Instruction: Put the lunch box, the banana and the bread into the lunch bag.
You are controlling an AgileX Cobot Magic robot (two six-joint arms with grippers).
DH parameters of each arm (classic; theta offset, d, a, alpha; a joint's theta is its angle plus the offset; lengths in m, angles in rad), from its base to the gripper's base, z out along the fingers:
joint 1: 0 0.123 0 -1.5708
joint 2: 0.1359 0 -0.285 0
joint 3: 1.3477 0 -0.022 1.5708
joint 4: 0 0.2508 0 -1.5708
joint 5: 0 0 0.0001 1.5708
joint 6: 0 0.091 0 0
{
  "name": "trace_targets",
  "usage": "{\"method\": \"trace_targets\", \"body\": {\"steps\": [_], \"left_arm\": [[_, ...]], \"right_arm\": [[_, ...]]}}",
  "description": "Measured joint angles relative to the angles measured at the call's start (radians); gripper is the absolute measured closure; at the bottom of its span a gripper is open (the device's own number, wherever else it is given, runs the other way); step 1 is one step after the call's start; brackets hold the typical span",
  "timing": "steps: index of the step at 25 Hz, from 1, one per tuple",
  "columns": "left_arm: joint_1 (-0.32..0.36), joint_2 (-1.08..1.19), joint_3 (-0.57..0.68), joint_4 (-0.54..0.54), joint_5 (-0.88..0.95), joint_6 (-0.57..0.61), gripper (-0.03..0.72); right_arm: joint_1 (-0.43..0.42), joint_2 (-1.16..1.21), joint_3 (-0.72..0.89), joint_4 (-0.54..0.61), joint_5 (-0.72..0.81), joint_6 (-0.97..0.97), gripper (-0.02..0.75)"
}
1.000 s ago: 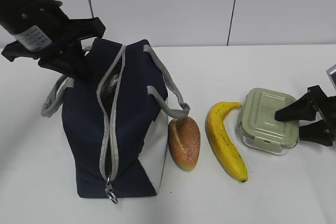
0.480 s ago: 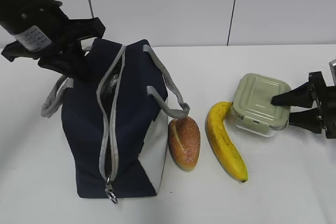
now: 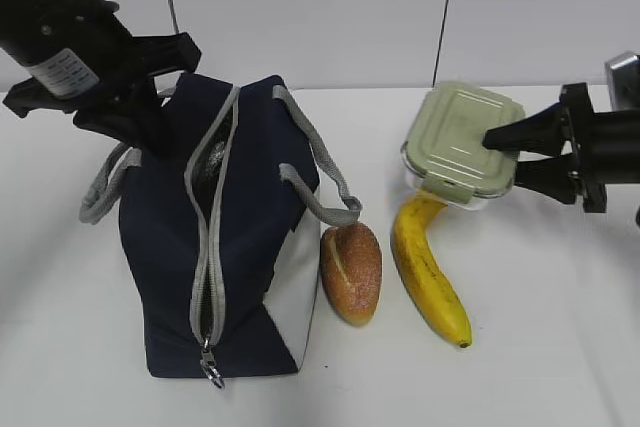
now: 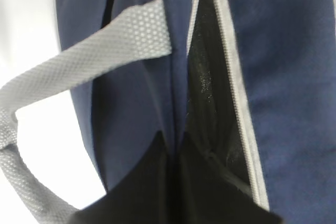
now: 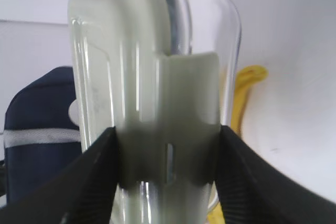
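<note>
The navy lunch bag point(image 3: 255, 247) stands at the left with its grey zipper parted along the top. My left gripper point(image 3: 150, 127) is shut on the bag's fabric at its far left top edge; in the left wrist view the jaws point(image 4: 173, 153) pinch the navy cloth point(image 4: 283, 51) beside the opening. My right gripper point(image 3: 500, 152) is shut on the sage-green lunch box point(image 3: 460, 137) and holds it tilted in the air above the banana's point(image 3: 428, 272) far tip. In the right wrist view the fingers point(image 5: 167, 150) clamp the box point(image 5: 152, 77). The bread point(image 3: 351, 272) lies beside the bag.
The bag's grey handles point(image 3: 315, 172) droop to both sides and the ring pull point(image 3: 211, 372) hangs at the near end. The white table point(image 3: 560, 347) runs back to a white panelled wall. The bag point(image 5: 31, 119) and banana point(image 5: 242, 98) show behind the box.
My right gripper has lifted the lunch box off the table and carried it up and to the left, over the banana's tip. The left arm and bag have not moved.
</note>
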Motion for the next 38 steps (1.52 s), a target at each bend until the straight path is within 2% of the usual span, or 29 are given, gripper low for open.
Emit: {"method": "trace_targets", "body": {"steps": [7,15,19,25,31,35,38], "left_arm": [[0.000,0.000,0.000,-0.013,-0.022,0.000,0.691],[0.000,0.000,0.000,-0.054,-0.043,0.031,0.691],[0.000,0.000,0.000,-0.084,-0.058,0.046,0.691],[0.000,0.000,0.000,-0.087,-0.068,0.049,0.691],[0.000,0.000,0.000,-0.088,-0.074,0.049,0.691],[0.000,0.000,0.000,-0.088,-0.074,0.049,0.691],[0.000,0.000,0.000,-0.088,-0.076,0.049,0.691]], "right_arm": [[0.190,-0.131,-0.055,0.033,0.024,0.077,0.346],[0.315,-0.190,-0.258,0.032,0.043,0.297,0.347],[0.376,-0.190,-0.312,-0.040,0.053,0.388,0.347],[0.436,-0.190,-0.332,-0.164,-0.001,0.518,0.347],[0.495,-0.164,-0.338,-0.194,-0.057,0.561,0.347],[0.505,-0.109,-0.340,-0.232,-0.058,0.590,0.348],[0.505,-0.073,-0.340,-0.305,-0.070,0.636,0.348]]}}
